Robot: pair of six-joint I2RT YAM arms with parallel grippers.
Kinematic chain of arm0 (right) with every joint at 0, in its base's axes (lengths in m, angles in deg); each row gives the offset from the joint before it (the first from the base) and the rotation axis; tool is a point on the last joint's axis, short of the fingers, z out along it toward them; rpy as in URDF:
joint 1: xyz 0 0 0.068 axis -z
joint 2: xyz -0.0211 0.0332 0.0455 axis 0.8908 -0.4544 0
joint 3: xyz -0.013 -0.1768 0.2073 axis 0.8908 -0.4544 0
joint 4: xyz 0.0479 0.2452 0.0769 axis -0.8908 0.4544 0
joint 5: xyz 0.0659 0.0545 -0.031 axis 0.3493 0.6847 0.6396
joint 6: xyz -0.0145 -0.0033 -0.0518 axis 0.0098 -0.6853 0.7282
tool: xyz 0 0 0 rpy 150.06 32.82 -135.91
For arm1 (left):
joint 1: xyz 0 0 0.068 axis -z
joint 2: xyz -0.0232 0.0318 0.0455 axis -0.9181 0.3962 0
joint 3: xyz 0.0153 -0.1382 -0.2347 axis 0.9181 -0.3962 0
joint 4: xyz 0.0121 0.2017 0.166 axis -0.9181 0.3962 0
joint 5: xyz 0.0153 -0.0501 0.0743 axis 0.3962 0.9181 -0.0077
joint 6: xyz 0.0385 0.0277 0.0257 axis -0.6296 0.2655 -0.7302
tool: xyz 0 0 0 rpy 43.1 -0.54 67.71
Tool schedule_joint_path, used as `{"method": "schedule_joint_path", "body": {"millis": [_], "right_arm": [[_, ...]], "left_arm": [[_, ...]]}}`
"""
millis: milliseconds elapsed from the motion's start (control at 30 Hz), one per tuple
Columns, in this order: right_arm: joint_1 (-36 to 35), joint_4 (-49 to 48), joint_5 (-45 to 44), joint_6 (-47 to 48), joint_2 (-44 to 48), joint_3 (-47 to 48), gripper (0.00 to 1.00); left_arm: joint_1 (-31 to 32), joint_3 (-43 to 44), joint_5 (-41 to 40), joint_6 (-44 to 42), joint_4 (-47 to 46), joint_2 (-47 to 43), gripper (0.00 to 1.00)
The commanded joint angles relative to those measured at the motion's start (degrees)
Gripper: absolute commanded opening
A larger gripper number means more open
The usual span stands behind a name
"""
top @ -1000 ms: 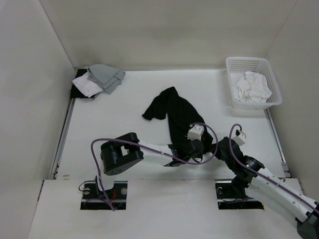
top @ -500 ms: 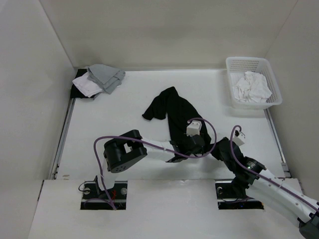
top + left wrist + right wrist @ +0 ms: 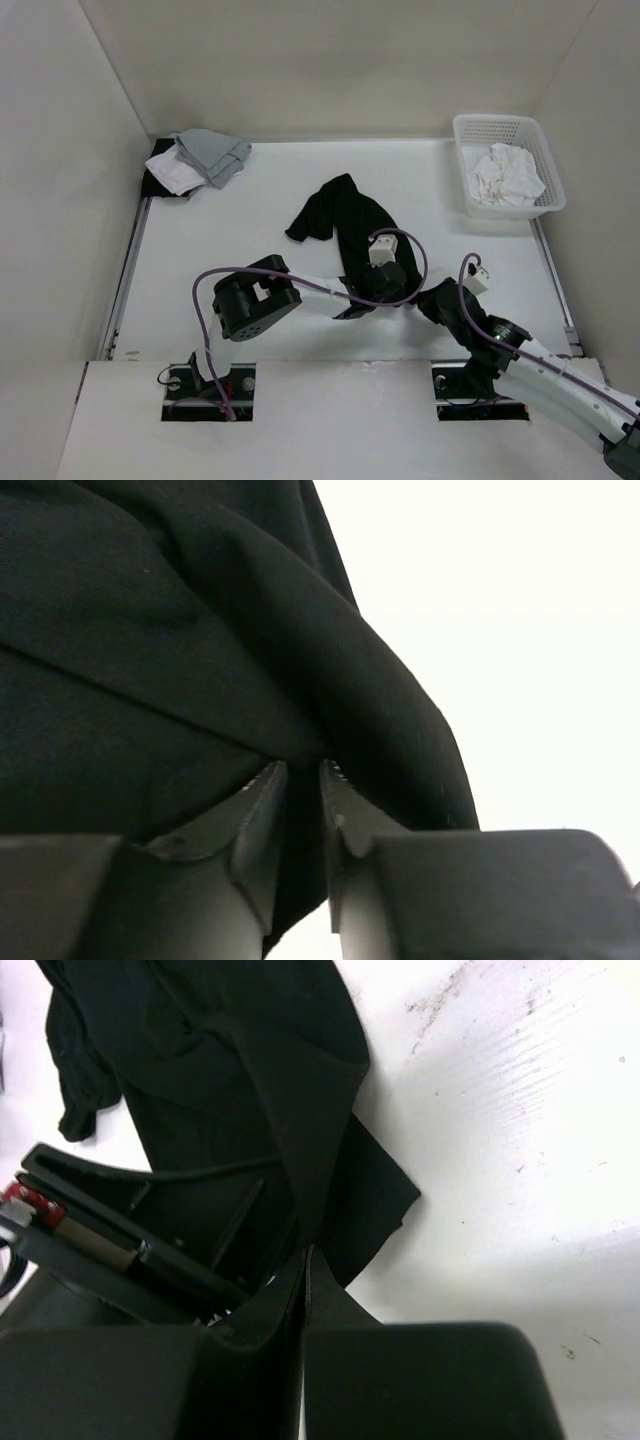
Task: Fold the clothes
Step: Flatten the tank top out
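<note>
The clothes (image 3: 345,220) are a black top lying crumpled in the middle of the white table, one sleeve spread to the far left. My left gripper (image 3: 383,287) is at its near end; in the left wrist view its jaws (image 3: 300,772) stand narrow with a fold of the black fabric (image 3: 150,630) pinched between them. My right gripper (image 3: 418,300) is just to the right of it. It is shut (image 3: 305,1252) on a raised ridge of the same fabric (image 3: 250,1080), and the left arm's black housing (image 3: 110,1250) is close beside it.
A white basket (image 3: 460,125) holding a white cloth (image 3: 507,175) stands at the back right. Grey and white garments (image 3: 205,160) are piled at the back left corner. Walls close in the table on three sides.
The left gripper has slid a little left and farther in along the near end of the top, and its jaws have narrowed onto the fabric. The right gripper followed slightly left, still shut.
</note>
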Motion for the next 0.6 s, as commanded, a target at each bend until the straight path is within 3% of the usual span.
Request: {"method": "schedule_joint_path", "body": {"millis": [0, 167, 233, 433, 567], "right_arm": [[-0.97, -1.51, -1.54, -0.79, -0.52, 0.18, 0.00], [-1.41, -1.34, -1.81, -0.88, 0.45, 0.09, 0.00], [-1.50, -1.16, -1.90, -0.88, 1.24, 0.00, 0.00], [-0.45, -2.65, -2.42, 2.10, 1.33, 1.49, 0.00], [-0.44, -6.60, -2.25, 7.99, 1.24, 5.52, 0.00]], "left_arm": [[-0.56, 1.44, 0.53, 1.96, -0.89, 0.97, 0.16], [-0.82, -0.22, 1.40, 3.10, -3.70, 0.28, 0.00], [-1.35, -3.28, 1.14, 2.75, -4.15, -2.44, 0.00], [-5.29, -21.90, 0.88, 2.13, -5.03, -18.59, 0.00], [-12.75, -37.11, 1.05, 5.99, -5.90, -34.31, 0.00]]}}
